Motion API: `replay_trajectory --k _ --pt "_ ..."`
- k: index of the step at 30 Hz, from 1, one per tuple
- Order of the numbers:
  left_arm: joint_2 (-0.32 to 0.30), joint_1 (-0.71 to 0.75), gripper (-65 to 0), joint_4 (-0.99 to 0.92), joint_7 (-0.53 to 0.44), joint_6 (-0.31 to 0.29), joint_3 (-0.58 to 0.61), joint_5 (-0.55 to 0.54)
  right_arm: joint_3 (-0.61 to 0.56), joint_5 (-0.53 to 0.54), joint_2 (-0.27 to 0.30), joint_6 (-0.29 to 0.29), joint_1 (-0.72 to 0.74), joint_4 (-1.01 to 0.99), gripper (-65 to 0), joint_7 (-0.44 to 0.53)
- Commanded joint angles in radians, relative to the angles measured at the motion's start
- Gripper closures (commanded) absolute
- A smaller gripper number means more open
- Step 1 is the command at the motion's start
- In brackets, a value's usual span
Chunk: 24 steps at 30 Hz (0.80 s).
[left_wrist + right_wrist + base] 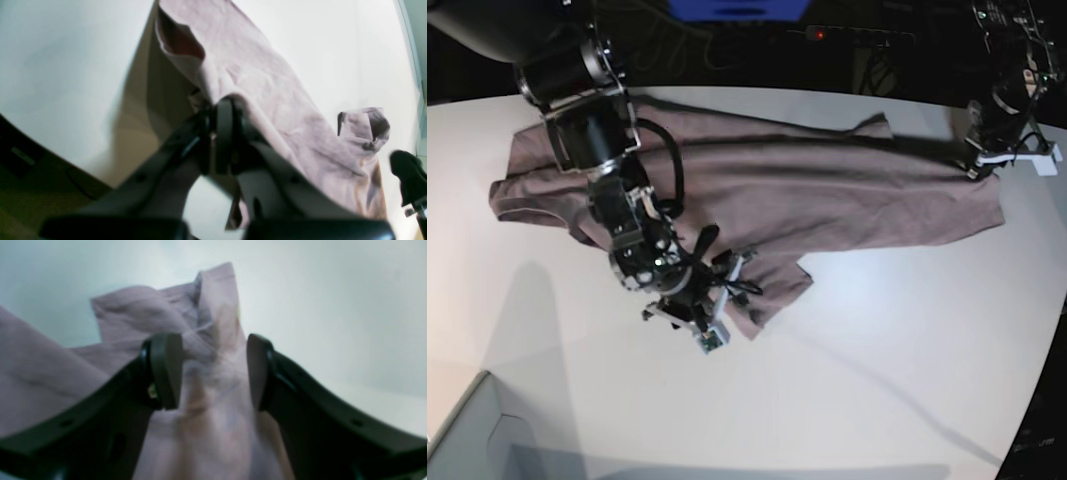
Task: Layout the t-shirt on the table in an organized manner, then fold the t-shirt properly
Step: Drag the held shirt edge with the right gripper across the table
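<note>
The mauve t-shirt (827,195) lies spread across the white table (877,380), with its collar end at the left and a sleeve (772,290) sticking out toward the front. At the shirt's far right corner my left gripper (979,165) is shut on the fabric; the left wrist view shows its jaws (222,111) pinching a lifted fold of the t-shirt (267,86). Over the front sleeve, my right gripper (739,285) stands open. In the right wrist view its fingers (166,370) are wide apart, with loose, blurred cloth (213,340) between and beyond them.
A grey box corner (467,440) pokes in at the front left. The table's curved edge runs along the right side (1042,400). Dark equipment and cables sit behind the table's far edge (827,35).
</note>
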Motion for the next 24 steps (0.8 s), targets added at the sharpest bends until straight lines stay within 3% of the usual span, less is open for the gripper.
replay_trajectory --k 1,11,13,17,20,24 --pt "-0.012 0.003 0.0 0.018 -0.014 -0.006 -0.005 -0.009 0.0 0.009 -0.019 -0.003 0.044 -0.012 -31.5 0.028" --pt "0.0 0.017 0.0 0.015 -0.014 -0.006 -0.01 -0.007 0.0 0.007 -0.059 -0.003 0.118 -0.233 -29.8 0.031" --pt "0.0 0.017 0.0 0.019 -0.014 -0.006 -0.008 -0.007 0.002 0.007 -0.058 -0.004 0.118 -0.233 -23.1 0.031" --pt "0.0 0.017 0.0 0.027 -0.014 -0.006 -0.005 -0.009 0.006 0.006 -0.044 -0.004 0.141 -0.23 0.0 0.028" --pt "0.0 0.017 0.0 0.044 -0.014 -0.006 -0.005 -0.009 0.023 0.01 -0.015 -0.006 0.149 -0.192 0.0 0.027" --pt "0.002 0.018 0.0 0.104 -0.014 -0.006 -0.005 -0.01 0.14 0.009 0.022 -0.006 0.066 0.083 0.0 0.024"
